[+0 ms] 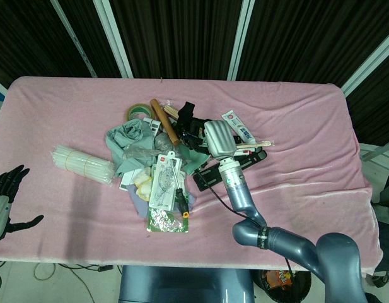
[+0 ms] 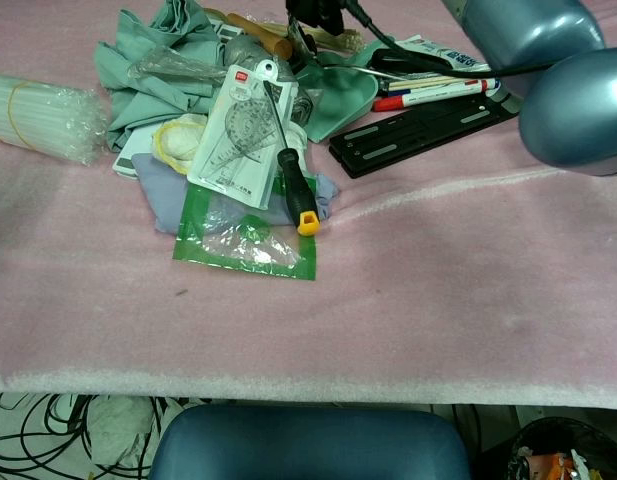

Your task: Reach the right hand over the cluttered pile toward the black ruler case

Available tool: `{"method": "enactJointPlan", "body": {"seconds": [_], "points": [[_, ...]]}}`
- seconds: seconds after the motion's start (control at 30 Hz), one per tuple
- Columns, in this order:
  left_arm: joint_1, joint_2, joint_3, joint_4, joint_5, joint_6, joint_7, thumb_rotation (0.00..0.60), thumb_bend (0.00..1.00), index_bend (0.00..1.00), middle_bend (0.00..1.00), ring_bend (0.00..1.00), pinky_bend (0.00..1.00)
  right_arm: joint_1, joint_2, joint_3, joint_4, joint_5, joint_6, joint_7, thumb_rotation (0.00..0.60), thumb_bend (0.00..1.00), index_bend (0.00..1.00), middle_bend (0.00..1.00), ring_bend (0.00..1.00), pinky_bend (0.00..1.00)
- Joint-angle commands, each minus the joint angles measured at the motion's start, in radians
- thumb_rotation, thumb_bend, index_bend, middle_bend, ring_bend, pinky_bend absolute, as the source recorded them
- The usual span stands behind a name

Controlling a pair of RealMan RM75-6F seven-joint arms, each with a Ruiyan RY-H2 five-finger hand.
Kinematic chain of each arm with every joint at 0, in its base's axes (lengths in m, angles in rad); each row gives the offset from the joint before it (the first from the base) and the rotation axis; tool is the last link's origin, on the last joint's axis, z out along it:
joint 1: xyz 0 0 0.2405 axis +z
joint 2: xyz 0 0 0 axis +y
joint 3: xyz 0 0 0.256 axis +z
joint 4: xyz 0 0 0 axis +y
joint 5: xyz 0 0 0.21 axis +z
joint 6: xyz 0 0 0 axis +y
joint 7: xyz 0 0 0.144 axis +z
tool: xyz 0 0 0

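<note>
Pink cloth covers the counter [image 1: 307, 126]; mid-counter, the black ruler case [image 2: 423, 128] lies at the pile's right edge. Right hand [image 1: 197, 129] hovers over the clutter, its grip unclear. Left hand [image 1: 6, 189] rests spread at the left edge.

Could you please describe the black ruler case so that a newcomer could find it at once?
On the pink cloth, look at the right edge of the cluttered pile. The black ruler case lies flat there, just below the markers: a long, flat black bar with pale slots.
</note>
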Motion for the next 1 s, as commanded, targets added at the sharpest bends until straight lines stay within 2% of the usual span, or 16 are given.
{"method": "enactJointPlan", "body": {"seconds": [0.03,0.23,0.43,0.63,1.0], "points": [[0.003,0.000,0.003,0.000,0.008,0.006,0.002,0.600,0.00,0.00,0.00,0.00,0.00,-0.111,0.166,0.000,-0.310,-0.036,0.127,-0.091,0.600,0.65,0.78,0.70,0.62,0.67],[0.009,-0.004,0.011,0.006,0.035,0.027,0.013,0.600,0.00,0.00,0.00,0.00,0.00,-0.230,0.284,-0.065,-0.572,-0.083,0.216,-0.129,0.600,0.64,0.78,0.70,0.62,0.67],[0.014,-0.011,0.015,0.012,0.049,0.043,0.023,0.600,0.00,0.00,0.00,0.00,0.00,-0.317,0.328,-0.144,-0.729,-0.145,0.283,-0.130,0.600,0.65,0.78,0.70,0.62,0.67],[0.016,-0.013,0.014,0.013,0.044,0.044,0.025,0.600,0.00,0.00,0.00,0.00,0.00,-0.357,0.313,-0.208,-0.804,-0.209,0.309,-0.131,0.600,0.65,0.78,0.70,0.62,0.67],[0.012,-0.006,0.012,0.010,0.032,0.031,0.012,0.600,0.00,0.00,0.00,0.00,0.00,-0.371,0.250,-0.262,-0.807,-0.271,0.288,-0.135,0.600,0.65,0.78,0.70,0.62,0.67]]}}
